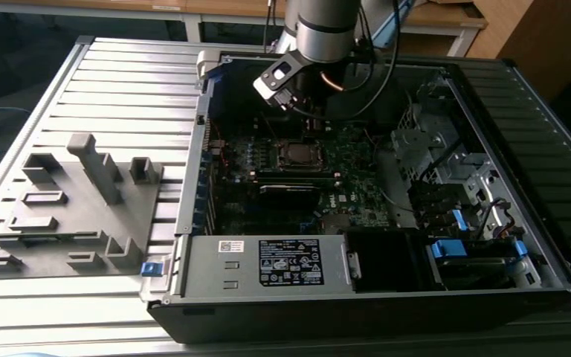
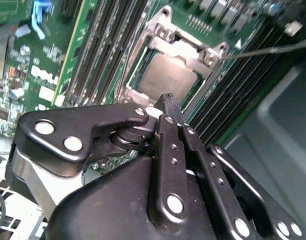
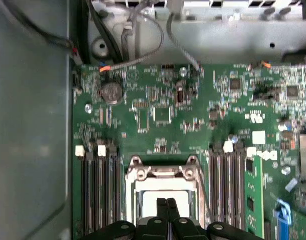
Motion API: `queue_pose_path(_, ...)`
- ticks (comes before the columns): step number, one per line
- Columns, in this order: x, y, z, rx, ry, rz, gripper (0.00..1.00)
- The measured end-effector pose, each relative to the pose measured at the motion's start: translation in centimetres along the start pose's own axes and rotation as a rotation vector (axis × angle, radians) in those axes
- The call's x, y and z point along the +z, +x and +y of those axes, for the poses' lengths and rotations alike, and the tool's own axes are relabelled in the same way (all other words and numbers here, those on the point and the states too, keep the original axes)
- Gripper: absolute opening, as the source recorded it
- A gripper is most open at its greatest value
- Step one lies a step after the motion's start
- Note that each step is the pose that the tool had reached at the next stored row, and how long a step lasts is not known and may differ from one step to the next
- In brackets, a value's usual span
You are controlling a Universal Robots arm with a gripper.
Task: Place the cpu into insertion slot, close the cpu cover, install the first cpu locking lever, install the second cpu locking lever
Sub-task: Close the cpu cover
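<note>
The cpu [image 2: 165, 77] lies flat in the insertion slot [image 1: 296, 154], its grey metal top showing through the cut-out of the cpu cover [image 2: 160, 34]. The silver cover frame lies down around the chip, seen also in the first wrist view as the cpu cover [image 3: 163, 172] around the pale cpu [image 3: 150, 202]. My gripper [image 2: 165, 100] hovers just over the chip's near edge, its black fingers pressed together with nothing between them. In the exterior view the gripper [image 1: 308, 117] hangs inside the case, behind the socket. A thin silver lever rod [image 2: 268, 50] runs off from one corner of the socket.
Long black memory slots [image 3: 225, 190] flank the socket on both sides. A grey fixture block [image 1: 68, 208] sits on the exterior view's left, outside the case. A power supply box [image 1: 265, 264] and drive bays with blue tabs [image 1: 449, 249] line the case's front and right.
</note>
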State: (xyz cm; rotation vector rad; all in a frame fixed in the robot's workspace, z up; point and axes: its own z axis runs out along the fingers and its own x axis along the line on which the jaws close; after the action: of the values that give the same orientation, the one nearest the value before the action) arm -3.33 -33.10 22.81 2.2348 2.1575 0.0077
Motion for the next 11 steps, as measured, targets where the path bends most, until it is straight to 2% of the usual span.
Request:
queue_pose_path(5,0.23,-0.03,-0.84,0.0,-0.0007,0.0001,0.11)
queue_pose_path(11,0.7,-0.05,-1.15,0.0,-0.0007,-0.0001,0.11)
